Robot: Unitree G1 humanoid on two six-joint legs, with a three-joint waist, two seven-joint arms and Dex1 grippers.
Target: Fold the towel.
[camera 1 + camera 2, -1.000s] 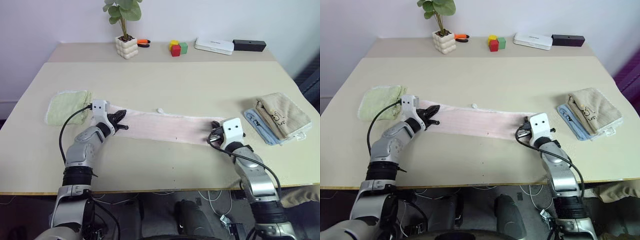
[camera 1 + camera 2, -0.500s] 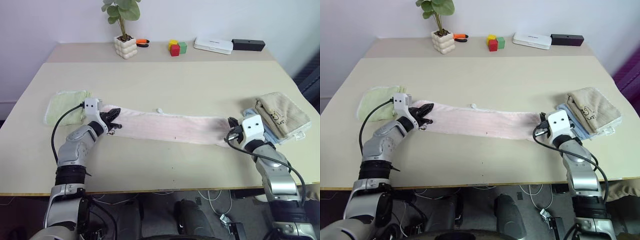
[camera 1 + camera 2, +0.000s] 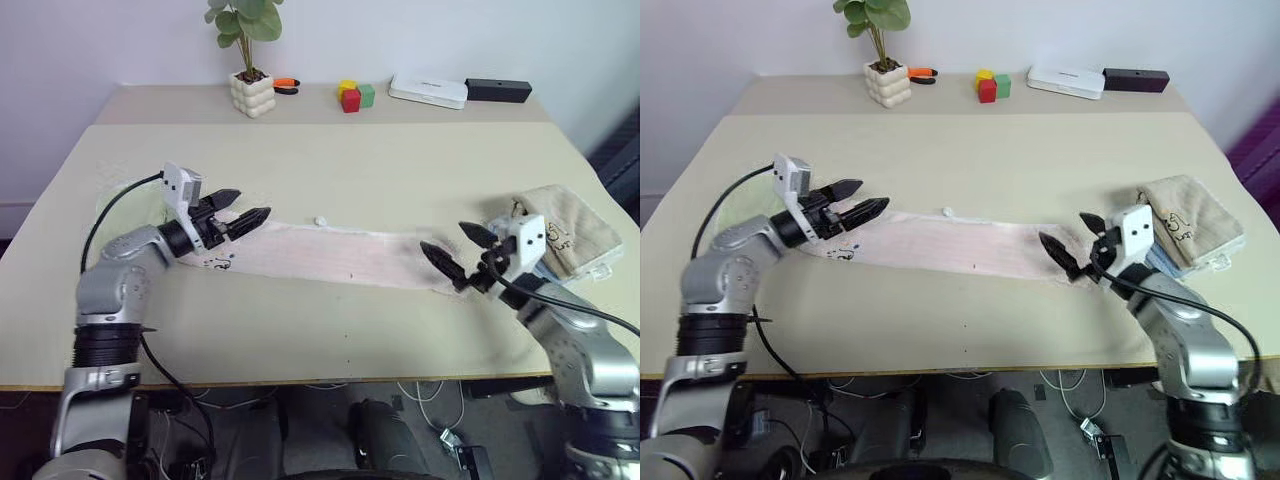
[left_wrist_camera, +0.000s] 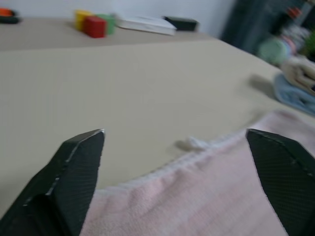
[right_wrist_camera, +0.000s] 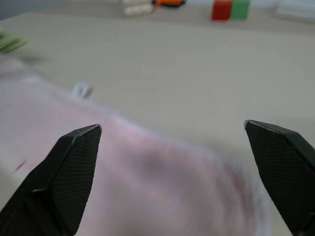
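Towel (image 3: 330,255) is lying stretched out flat, left to right, across the near half of the surface (image 3: 330,160), pale pink with its little white tag (image 3: 321,221) poking off the far edge. Head views give the whole layout: left gripper (image 3: 238,212) hangs just above the towel's left end, right gripper (image 3: 458,250) just above the right end, both with fingers spread wide and nothing between them. Small dark embroidered mark (image 3: 221,263) sits near the left end, right below the left fingers (image 3: 252,217).

Wrist views add the close-up: from the left wrist the pink pile fills the gap between the two black fingers (image 4: 78,162), lying below them, with the tag (image 4: 192,143) past the edge. Right wrist view shows the same, towel (image 5: 162,187) low between widely parted fingers (image 5: 74,167).

Potted plant (image 3: 250,60), coloured blocks (image 3: 355,96) and a white box (image 3: 428,92) line the far side. Beige folded towel (image 3: 565,230) sits at the right, just beyond the right gripper.
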